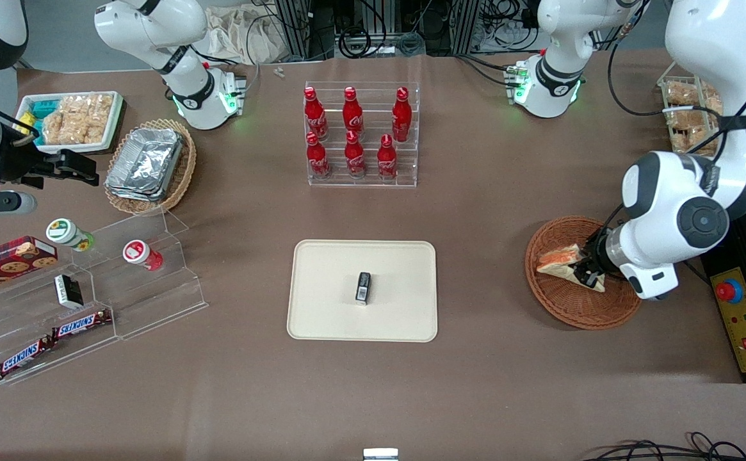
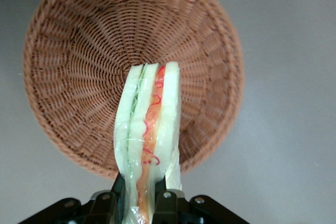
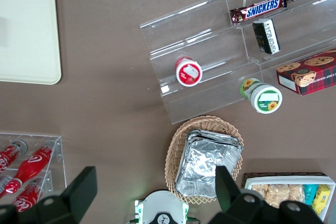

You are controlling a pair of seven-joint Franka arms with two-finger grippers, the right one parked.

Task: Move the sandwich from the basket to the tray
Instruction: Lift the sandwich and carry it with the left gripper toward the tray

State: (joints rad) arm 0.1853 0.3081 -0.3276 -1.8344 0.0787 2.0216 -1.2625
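Jaws of the gripper [image 2: 140, 203] pinch the sandwich [image 2: 149, 145] above the basket [image 2: 68, 51]; Snickers bars [image 1: 81, 323] lie toward the parked arm's end.

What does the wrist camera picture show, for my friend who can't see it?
The working arm's pincer grips a wrapped sandwich by its end, holding it above a round brown wicker basket that has nothing else inside. Plain brown table surrounds the basket.

Toward the working arm's end of the surface [image 1: 475, 384]: the basket [image 1: 571, 314] [image 2: 79, 51], and over it the gripper [image 1: 583, 272] [image 2: 140, 203], fingers [image 2: 118, 195] clamped on the sandwich [image 1: 558, 259] [image 2: 149, 129]. Mid-surface, well apart from the basket: the tray [image 1: 321, 307], with a small box [image 1: 363, 287] lying on it. Farther from the front camera than the tray: a rack of bottles [image 1: 362, 136].
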